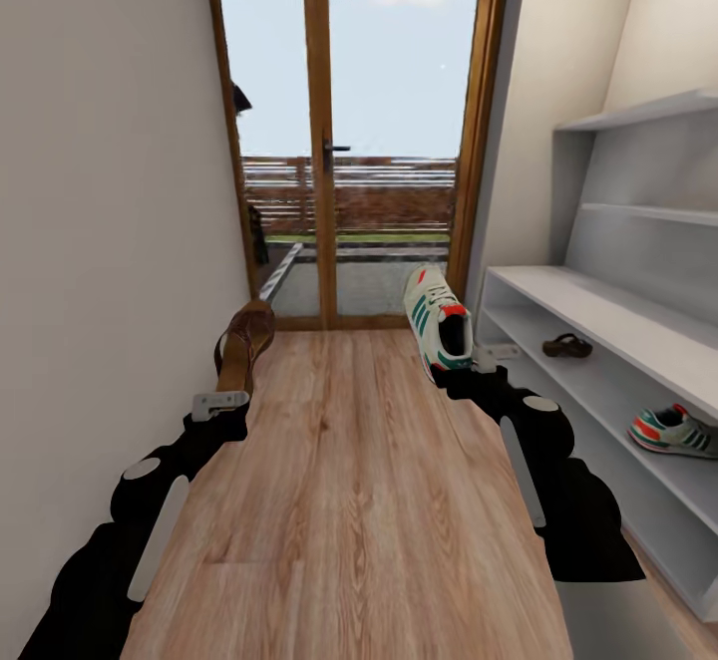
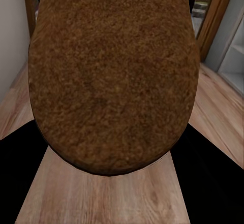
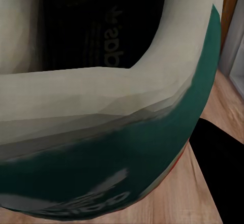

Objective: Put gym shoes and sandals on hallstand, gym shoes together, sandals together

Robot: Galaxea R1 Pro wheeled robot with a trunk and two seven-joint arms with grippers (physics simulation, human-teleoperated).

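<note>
Corridor carry: left hand (image 1: 221, 403) grips a brown sandal (image 1: 244, 346), right hand (image 1: 486, 359) grips a gym shoe (image 1: 438, 322), both above the wooden floor (image 1: 349, 481). The hallstand (image 1: 608, 341) already holds one sandal (image 1: 566, 345) and one sneaker (image 1: 673, 430); next, place each beside its mate.

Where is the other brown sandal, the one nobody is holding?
In the head view, that sandal sits on the lower tier of the white shoe rack at the right, further back than the sneaker on the same tier.
</note>
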